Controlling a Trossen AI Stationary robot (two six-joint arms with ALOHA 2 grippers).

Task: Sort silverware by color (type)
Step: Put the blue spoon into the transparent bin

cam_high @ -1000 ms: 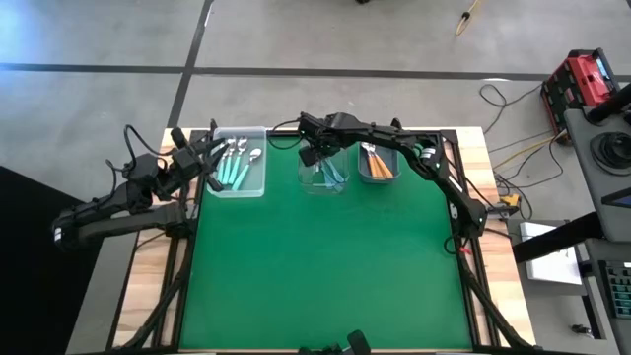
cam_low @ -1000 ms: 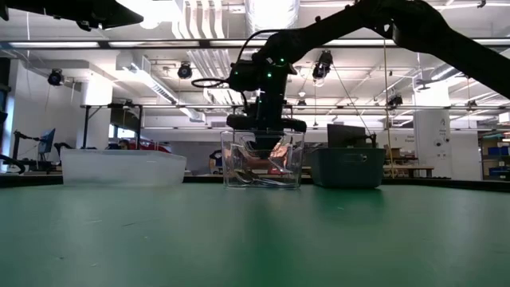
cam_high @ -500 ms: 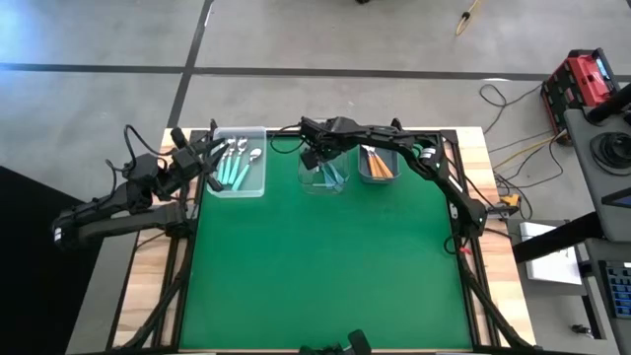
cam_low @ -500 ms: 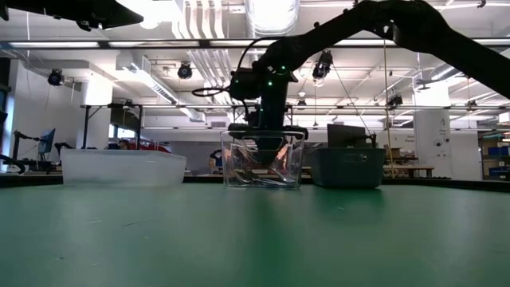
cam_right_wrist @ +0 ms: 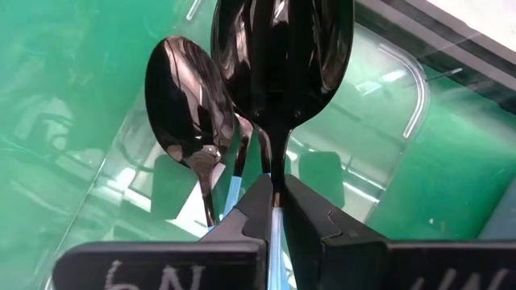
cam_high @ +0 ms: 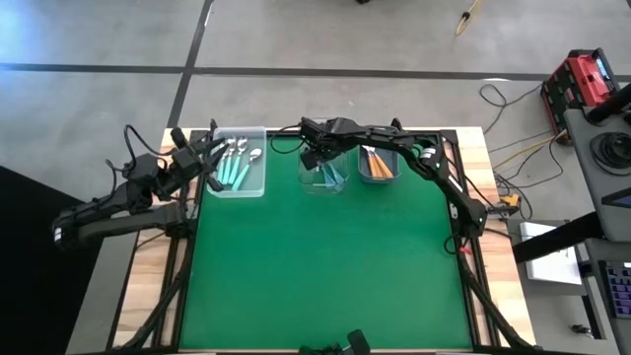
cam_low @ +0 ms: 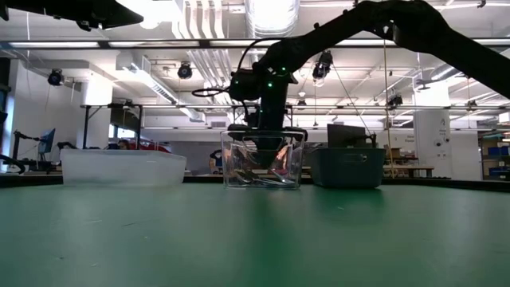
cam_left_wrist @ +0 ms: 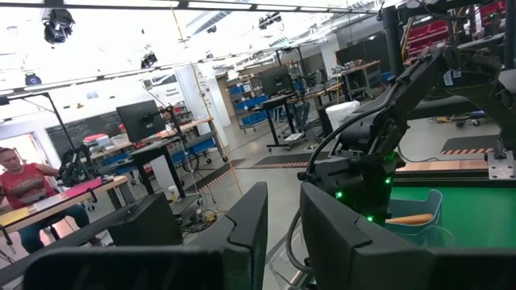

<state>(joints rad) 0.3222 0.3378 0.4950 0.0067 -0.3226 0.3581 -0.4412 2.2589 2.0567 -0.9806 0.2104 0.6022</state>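
My right tool (cam_right_wrist: 274,211) pinches a dark spoon (cam_right_wrist: 282,64) by its thin blue handle, inside the clear middle bin (cam_high: 323,178). I think the spoon is light, stiff and slippery, so the handle is the best place to hold. More blue ones lie there. The left bin (cam_high: 240,163) has mint spoons, the grey bin (cam_high: 379,164) orange ones. My left tool (cam_left_wrist: 280,234) waits, slightly open, beside the counter (cam_high: 325,266).

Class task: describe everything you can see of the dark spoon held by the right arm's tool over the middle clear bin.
The dark mirror-shiny metal spoon has a broad oval bowl narrowing to a thin neck and a pale blue plastic handle. The right tool is shut on that neck and handle. It hangs inside the clear rectangular plastic middle bin, above other dark spoons with blue handles; whether it touches them is unclear. The left tool waits beside the table's far left corner.
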